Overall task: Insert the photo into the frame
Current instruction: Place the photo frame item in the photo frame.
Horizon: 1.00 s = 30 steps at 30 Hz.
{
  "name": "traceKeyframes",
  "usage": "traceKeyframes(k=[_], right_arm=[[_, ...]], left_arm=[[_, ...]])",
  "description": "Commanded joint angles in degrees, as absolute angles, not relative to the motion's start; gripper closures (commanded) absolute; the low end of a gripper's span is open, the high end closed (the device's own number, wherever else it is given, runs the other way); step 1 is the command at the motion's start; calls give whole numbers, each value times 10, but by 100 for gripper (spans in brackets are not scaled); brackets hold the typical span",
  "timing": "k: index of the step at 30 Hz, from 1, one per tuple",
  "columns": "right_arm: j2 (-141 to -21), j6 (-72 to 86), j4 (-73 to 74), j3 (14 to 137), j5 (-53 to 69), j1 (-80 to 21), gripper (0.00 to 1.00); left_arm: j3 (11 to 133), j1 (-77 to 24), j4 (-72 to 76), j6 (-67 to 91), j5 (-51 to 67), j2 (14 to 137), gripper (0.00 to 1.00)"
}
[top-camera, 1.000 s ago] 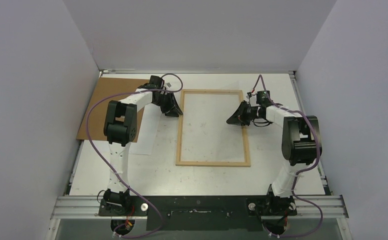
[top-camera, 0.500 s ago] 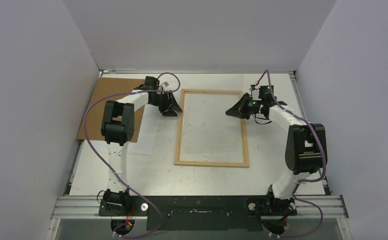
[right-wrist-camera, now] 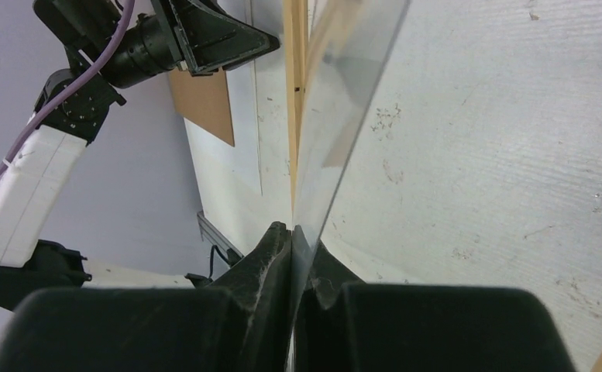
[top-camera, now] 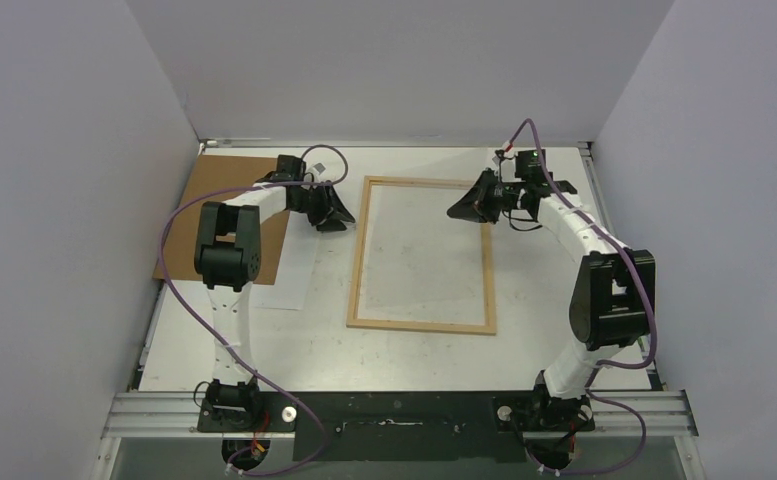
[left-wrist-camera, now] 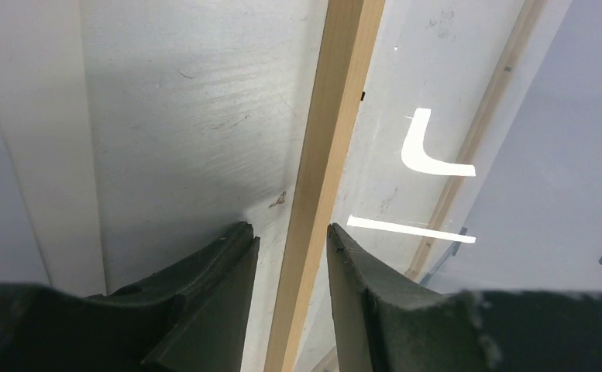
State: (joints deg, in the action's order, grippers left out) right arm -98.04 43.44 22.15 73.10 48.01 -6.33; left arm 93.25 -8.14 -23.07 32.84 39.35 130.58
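The frame [top-camera: 419, 326], thin light wood strips, lies flat mid-table. My left gripper [top-camera: 341, 217] is at its left strip near the far corner. In the left wrist view that gripper [left-wrist-camera: 290, 226] is open, and the strip [left-wrist-camera: 336, 101] runs between the fingers with a gap on each side. My right gripper [top-camera: 456, 213] is over the frame's far right part. It is shut [right-wrist-camera: 291, 226] on a thin clear glossy pane [right-wrist-camera: 344, 101], seen edge-on beside a wood strip [right-wrist-camera: 294, 77]. The photo [top-camera: 294, 275], white side up, lies left of the frame, partly under the left arm.
A brown hardboard panel [top-camera: 219, 200] lies at the far left, partly on top of the photo. White light reflections show in the clear pane. Grey walls close in three sides. A metal rail [top-camera: 404, 410] carrying the arm bases runs along the near edge.
The right gripper has moved toward the far end of the frame. The right gripper has risen. The frame's near end has slid slightly left.
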Motion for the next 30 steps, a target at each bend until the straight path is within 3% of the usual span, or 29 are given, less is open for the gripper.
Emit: traceKeyframes(k=[1,7,30], right_arm=[[-952,369,322,794,487,-64,100],[-948,372,347,813,496,-65,100],[-958,559,160,823,516,-114,100]], left_arm=[[930,-77,-236,297,335,1330,61],[932,-77,-235,293,331,1333,61],[904,-49,-243,310,253,1303,62]])
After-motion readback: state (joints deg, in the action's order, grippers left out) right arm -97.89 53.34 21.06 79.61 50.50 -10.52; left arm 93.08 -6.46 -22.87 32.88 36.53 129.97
